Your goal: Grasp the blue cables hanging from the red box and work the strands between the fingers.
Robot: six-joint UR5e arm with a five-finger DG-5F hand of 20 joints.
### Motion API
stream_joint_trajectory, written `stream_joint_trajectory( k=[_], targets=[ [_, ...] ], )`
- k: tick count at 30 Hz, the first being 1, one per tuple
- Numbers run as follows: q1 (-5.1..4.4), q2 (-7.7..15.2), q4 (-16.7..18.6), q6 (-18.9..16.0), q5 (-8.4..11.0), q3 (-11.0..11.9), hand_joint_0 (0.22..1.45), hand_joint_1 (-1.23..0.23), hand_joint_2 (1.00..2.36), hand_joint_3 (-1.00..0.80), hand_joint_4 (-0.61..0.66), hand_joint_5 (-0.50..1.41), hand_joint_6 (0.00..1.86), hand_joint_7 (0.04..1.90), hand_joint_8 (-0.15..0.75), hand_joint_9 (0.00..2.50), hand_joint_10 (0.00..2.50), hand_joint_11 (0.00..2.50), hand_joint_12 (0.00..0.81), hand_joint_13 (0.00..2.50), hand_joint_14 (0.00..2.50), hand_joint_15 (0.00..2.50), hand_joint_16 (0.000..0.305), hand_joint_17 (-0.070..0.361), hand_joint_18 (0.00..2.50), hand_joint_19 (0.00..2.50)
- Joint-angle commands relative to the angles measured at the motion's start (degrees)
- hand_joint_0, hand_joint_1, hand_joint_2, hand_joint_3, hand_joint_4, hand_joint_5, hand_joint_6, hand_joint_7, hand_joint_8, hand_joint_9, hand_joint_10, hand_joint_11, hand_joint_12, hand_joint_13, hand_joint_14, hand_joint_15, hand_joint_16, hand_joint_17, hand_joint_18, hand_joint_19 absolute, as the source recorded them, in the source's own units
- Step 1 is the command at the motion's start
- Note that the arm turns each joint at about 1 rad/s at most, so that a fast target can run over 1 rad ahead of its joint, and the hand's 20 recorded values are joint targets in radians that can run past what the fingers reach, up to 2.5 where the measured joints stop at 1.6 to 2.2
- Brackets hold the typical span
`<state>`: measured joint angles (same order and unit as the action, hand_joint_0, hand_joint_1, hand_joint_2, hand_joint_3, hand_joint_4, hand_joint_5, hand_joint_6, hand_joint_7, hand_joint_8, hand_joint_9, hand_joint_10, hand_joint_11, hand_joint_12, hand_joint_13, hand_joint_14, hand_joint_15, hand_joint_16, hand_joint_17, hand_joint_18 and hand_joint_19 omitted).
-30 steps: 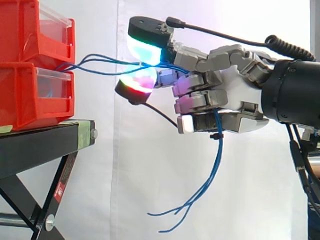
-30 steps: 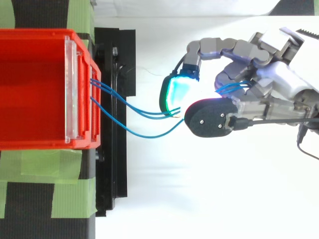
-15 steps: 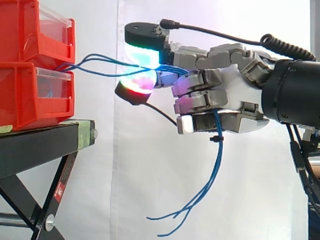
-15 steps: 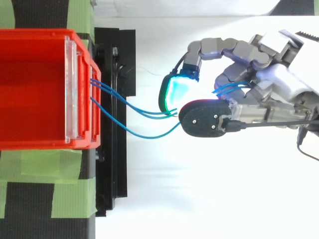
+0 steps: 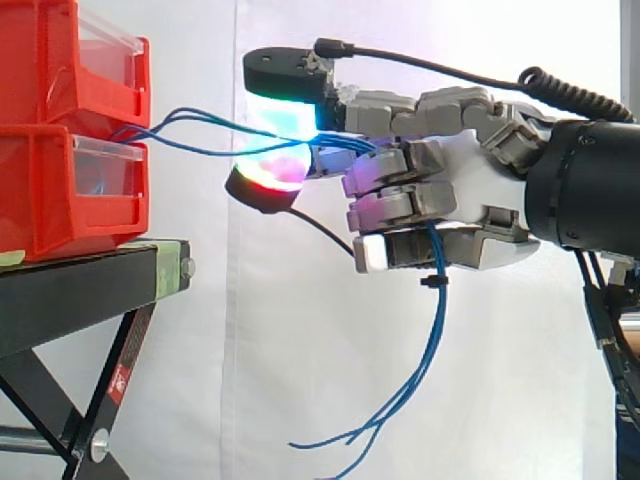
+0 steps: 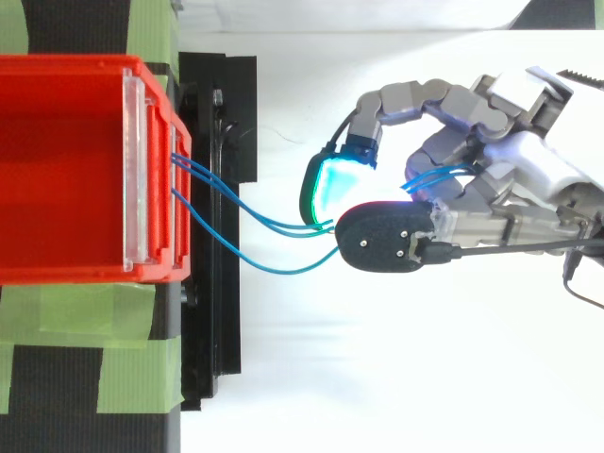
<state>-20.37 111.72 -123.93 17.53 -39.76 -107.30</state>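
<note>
Blue cables run out of the red box at nine o'clock. My hand is curled round them, clear of the stand edge.

No print here can be read. A small sticker on a leg of the black stand (red, with pale marks) carries lettering too small to make out.

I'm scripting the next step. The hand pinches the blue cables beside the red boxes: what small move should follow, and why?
Probably slide the fingertips against each other to roll the blue cables between them. The hand pinches the strands, which run slack from the red box, and their ends hang free below.
</note>
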Motion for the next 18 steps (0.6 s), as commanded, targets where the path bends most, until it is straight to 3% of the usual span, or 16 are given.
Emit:
stream_joint_trajectory(
  k=[1, 7, 9, 12, 14, 18],
  targets=[
    [-0.02, -0.01, -0.87, -0.3, -0.23, -0.02, 0.83, -0.66, 1.02, 0.0, 0.28, 0.12, 0.95, 1.1, 0.532, 1.78, 2.5, 2.5, 0.684, 1.96, 2.5, 1.71, 0.243, 0.182, 2.5, 0.6],
    [-0.02, -0.01, -1.31, -0.22, -0.23, -0.02, 0.88, -0.66, 1.0, 0.2, 0.15, 0.13, 0.98, 1.09, 0.532, 1.78, 2.5, 2.5, 0.684, 1.96, 2.5, 1.71, 0.243, 0.182, 2.5, 0.6],
    [-0.02, -0.01, -1.31, -0.13, -0.23, -0.02, 0.84, -0.58, 1.11, 0.14, 0.16, 0.16, 0.96, 1.06, 0.532, 1.78, 2.5, 2.5, 0.684, 1.96, 2.5, 1.71, 0.243, 0.182, 2.5, 0.6],
    [-0.02, -0.01, -1.31, -0.13, -0.23, -0.02, 0.84, -0.53, 1.15, 0.07, 0.17, 0.26, 0.66, 1.16, 0.532, 1.78, 2.5, 2.5, 0.684, 1.96, 2.5, 1.71, 0.243, 0.182, 2.5, 0.6],
    [-0.02, -0.01, -1.49, -0.13, -0.32, -0.02, 0.88, -0.52, 1.06, 0.11, 0.16, 0.34, 0.44, 1.27, 0.532, 1.78, 2.5, 2.5, 0.684, 1.96, 2.5, 1.71, 0.243, 0.182, 2.5, 0.6],
    [-0.02, -0.01, -1.58, -0.13, -0.41, -0.02, 0.93, -0.54, 1.01, 0.21, 0.17, 0.37, 0.35, 1.32, 0.532, 1.78, 2.5, 2.5, 0.684, 1.96, 2.5, 1.71, 0.243, 0.182, 2.5, 0.6]
  ],
)
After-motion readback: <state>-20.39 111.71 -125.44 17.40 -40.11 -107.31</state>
